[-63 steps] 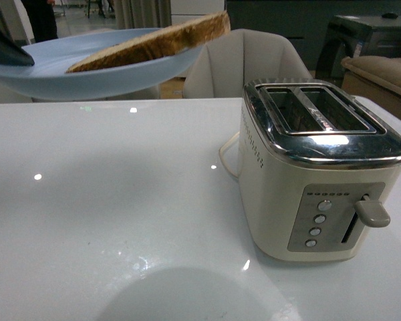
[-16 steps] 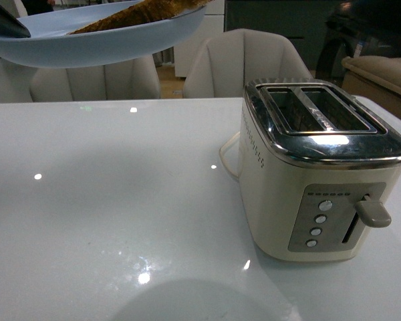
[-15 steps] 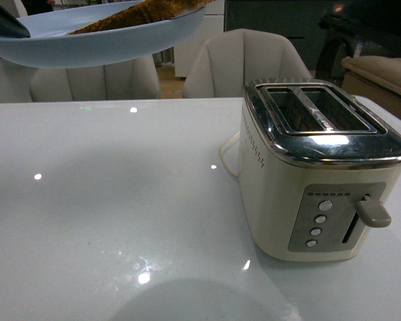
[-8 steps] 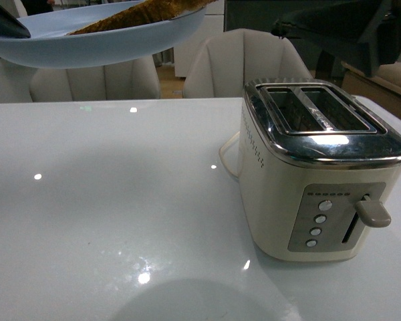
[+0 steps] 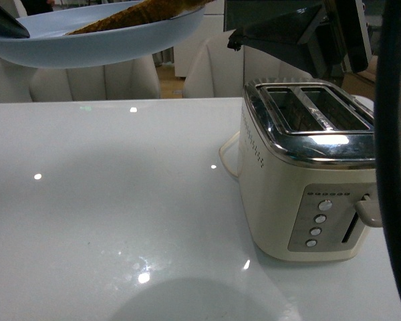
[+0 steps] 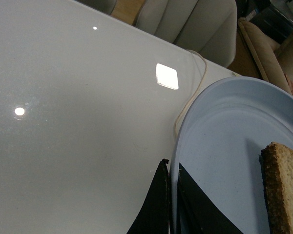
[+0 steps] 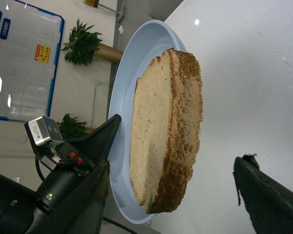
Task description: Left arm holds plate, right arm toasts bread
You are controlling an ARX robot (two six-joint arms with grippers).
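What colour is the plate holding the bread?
The plate is a plain pale blue, seen best in the left wrist view.

left gripper [image 6: 171,170] pinching plate [image 6: 224,141] (raised), right gripper [image 7: 180,141] spread wide

bread [image 5: 144,11] cropped, toaster lever [image 5: 365,211] behind cable [image 5: 389,134]

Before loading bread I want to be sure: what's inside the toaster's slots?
Only shiny metal walls show in the toaster's two slots, nothing else; their bottoms are hidden from this angle.
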